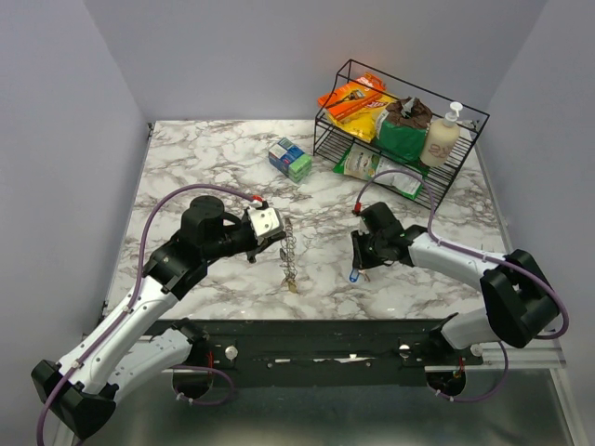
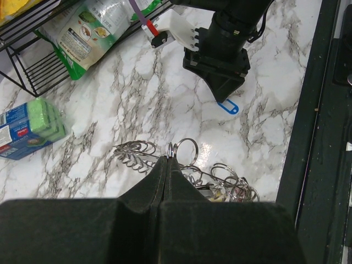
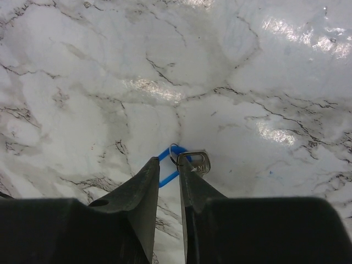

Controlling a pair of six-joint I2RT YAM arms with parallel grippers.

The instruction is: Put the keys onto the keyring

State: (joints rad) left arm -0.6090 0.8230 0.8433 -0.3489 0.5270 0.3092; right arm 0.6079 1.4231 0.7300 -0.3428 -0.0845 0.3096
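Note:
The keyring (image 1: 289, 249), a silvery loop of coiled wire, hangs from my left gripper (image 1: 281, 239) down to the marble table. In the left wrist view the left gripper (image 2: 165, 159) is shut on one coil of the keyring (image 2: 132, 154). A cluster of small rings and keys (image 2: 231, 190) lies at its far end, one with a yellowish head. A silvery key (image 3: 198, 163) with a blue tag (image 3: 166, 157) lies flat on the table. My right gripper (image 3: 168, 159) is tip-down on it with the jaws slightly apart, straddling the tag. The blue tag also shows in the top view (image 1: 353, 276) and the left wrist view (image 2: 228, 106).
A black wire rack (image 1: 465, 139) at the back right holds snack bags and a soap bottle (image 1: 442, 135). A blue and green box (image 1: 290, 159) lies left of it, also in the left wrist view (image 2: 30, 125). A black rail (image 2: 308, 143) runs along the table's near edge.

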